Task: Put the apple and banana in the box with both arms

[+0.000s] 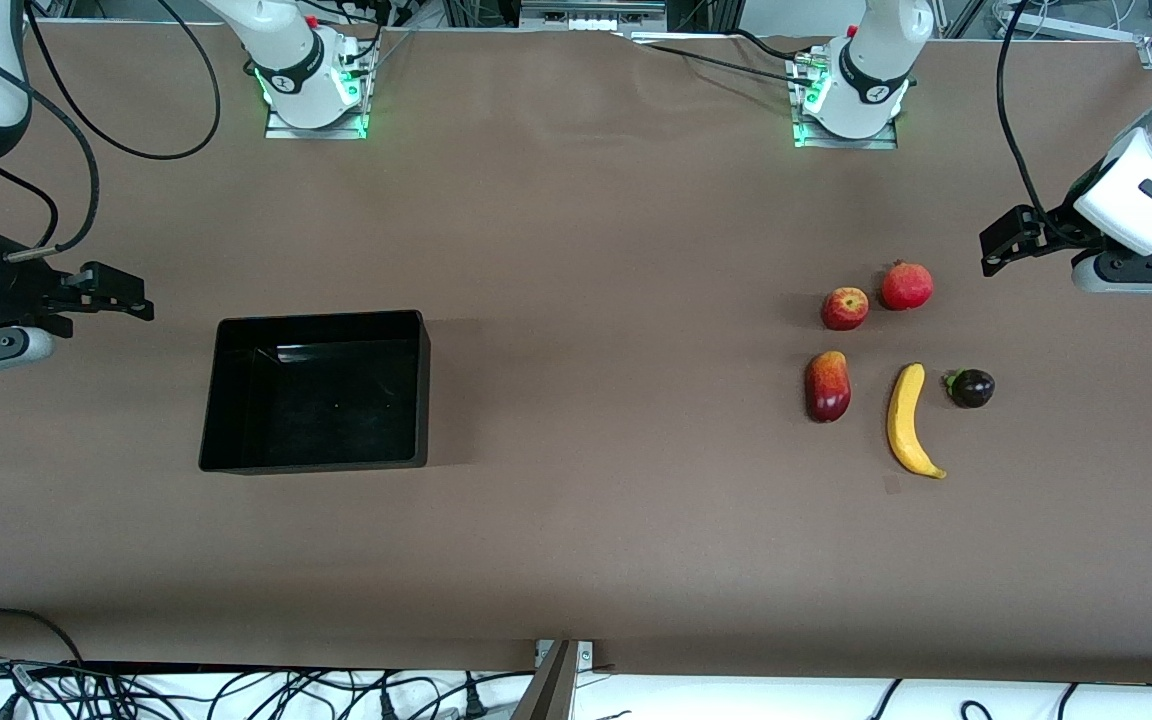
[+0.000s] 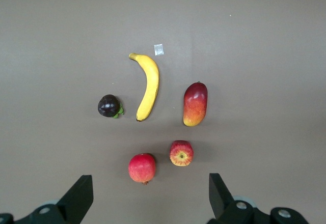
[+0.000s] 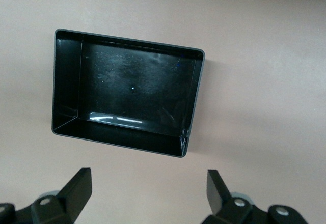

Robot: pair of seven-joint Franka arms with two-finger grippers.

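Note:
The apple (image 1: 844,308), red with yellow streaks, lies on the table toward the left arm's end; it also shows in the left wrist view (image 2: 181,152). The yellow banana (image 1: 909,420) lies nearer the front camera than the apple and shows in the left wrist view (image 2: 147,86). The black box (image 1: 316,400) stands empty toward the right arm's end and shows in the right wrist view (image 3: 132,89). My left gripper (image 1: 998,245) (image 2: 150,193) is open and empty, above the table beside the fruits. My right gripper (image 1: 136,295) (image 3: 147,180) is open and empty, above the table beside the box.
A plain red fruit with a crown tip (image 1: 907,286) lies beside the apple. A red-yellow mango (image 1: 828,386) and a dark purple fruit (image 1: 971,388) lie on either side of the banana. A small tape patch (image 1: 893,485) lies by the banana's tip.

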